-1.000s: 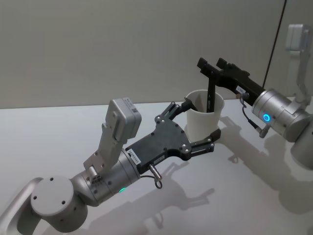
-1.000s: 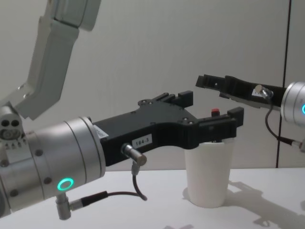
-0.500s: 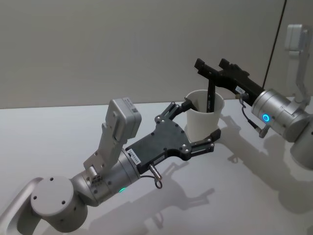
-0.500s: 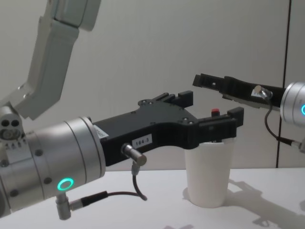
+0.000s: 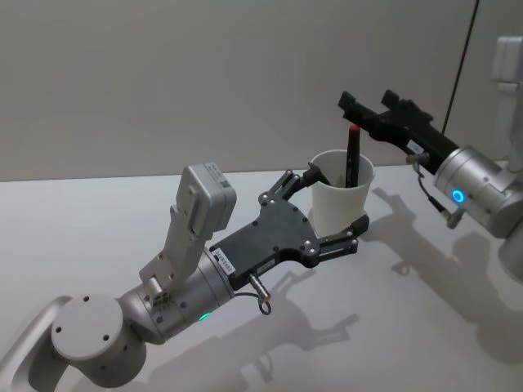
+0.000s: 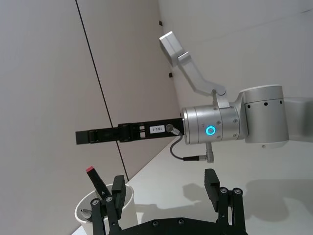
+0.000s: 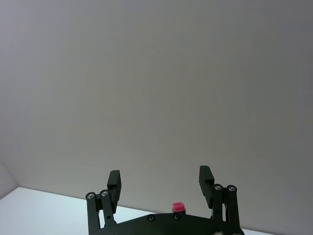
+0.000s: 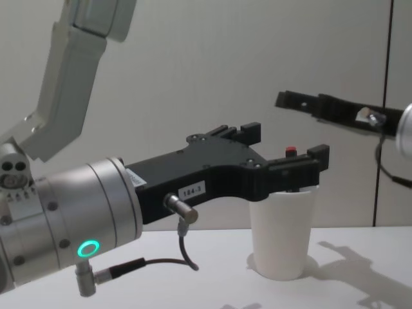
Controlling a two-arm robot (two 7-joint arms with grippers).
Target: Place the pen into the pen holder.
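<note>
The white paper cup pen holder (image 5: 341, 196) (image 8: 283, 238) stands on the table. The pen (image 5: 351, 159), black with a red top, leans inside it, its top (image 8: 291, 151) sticking above the rim. My left gripper (image 5: 339, 198) (image 6: 164, 180) is open at rim height, both fingers on the near side of the cup. My right gripper (image 5: 366, 102) (image 8: 283, 100) (image 7: 160, 175) hovers open above and to the right of the pen, holding nothing. The pen's red top (image 7: 179, 207) peeks over its body in the right wrist view.
The white table (image 5: 122, 220) stretches to the left and front of the cup. A plain wall stands behind, with a dark vertical strip (image 5: 462, 65) at the right. My left arm's wrist and its cable (image 5: 260, 298) lie in front of the cup.
My right gripper has drawn back up and to the right, away from the pen's top, which now shows red. The pen stays in the cup. The left arm has not moved.
</note>
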